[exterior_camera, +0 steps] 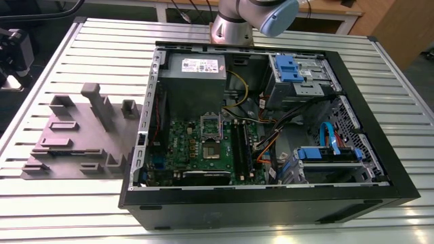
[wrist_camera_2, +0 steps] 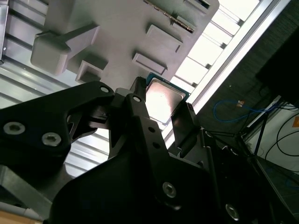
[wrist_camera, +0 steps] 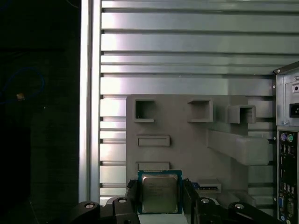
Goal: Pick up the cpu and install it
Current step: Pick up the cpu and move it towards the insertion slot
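Slatted metal desk [exterior_camera: 61, 203] carries the open computer case [exterior_camera: 400, 173], with the green motherboard [exterior_camera: 186, 147] inside and its socket [exterior_camera: 212, 151] mid-board. Beside the case sits the grey fixture block [exterior_camera: 74, 137]. And there, in both wrist views, the end effector [wrist_camera_2: 163, 109] pinches the cpu [wrist_camera: 160, 192] by two opposite edges, clear above that block. It's light and stiff, likely delicate underneath, so an edge grip suits it.

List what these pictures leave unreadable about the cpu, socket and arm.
- cpu: underside faces away in both wrist views; the end effector covers its side edges.
- Socket, exterior view: too small to judge its pins.
- Arm, exterior view: cut off by the top edge.
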You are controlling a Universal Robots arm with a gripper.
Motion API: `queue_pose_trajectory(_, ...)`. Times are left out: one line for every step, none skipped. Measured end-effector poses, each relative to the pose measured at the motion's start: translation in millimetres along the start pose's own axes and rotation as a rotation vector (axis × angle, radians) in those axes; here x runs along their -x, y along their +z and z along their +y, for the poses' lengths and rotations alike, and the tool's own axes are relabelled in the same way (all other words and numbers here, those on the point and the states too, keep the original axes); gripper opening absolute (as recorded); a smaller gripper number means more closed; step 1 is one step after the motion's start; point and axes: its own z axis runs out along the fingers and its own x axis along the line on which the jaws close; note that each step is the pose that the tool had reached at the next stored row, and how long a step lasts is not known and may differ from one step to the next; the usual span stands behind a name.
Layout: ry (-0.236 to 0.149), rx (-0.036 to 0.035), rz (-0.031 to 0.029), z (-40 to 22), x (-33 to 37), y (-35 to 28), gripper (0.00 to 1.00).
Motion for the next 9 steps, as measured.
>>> queue_pose_trajectory(0.000, -0.0001, 0.0001, 0.0, 0.0, -0.7, 0.47)
queue_pose_trajectory(0.000, 0.0000, 0.0000, 0.0, 0.0, -0.9, 0.47)
queue_pose_trajectory(0.000, 0.0001, -0.0001, 0.0, 0.0, -0.9, 0.47)
queue_pose_trajectory(0.000, -0.0001, 0.0002, 0.0, 0.0, -1.2, 0.47)
queue_pose_trajectory(0.000, -0.0001, 0.0001, 0.0, 0.0, -1.3, 0.47)
queue_pose_trajectory(0.000, -0.0001, 0.0001, 0.1, 0.1, -1.3, 0.47)
queue_pose_trajectory(0.000, -0.0001, 0.0002, 0.1, 0.2, -1.4, 0.47)
queue_pose_trajectory(0.000, -0.0002, 0.0003, 0.1, 0.6, -1.4, 0.47)
queue_pose_trajectory(0.000, -0.0001, 0.0003, 0.1, 1.1, -1.4, 0.47)
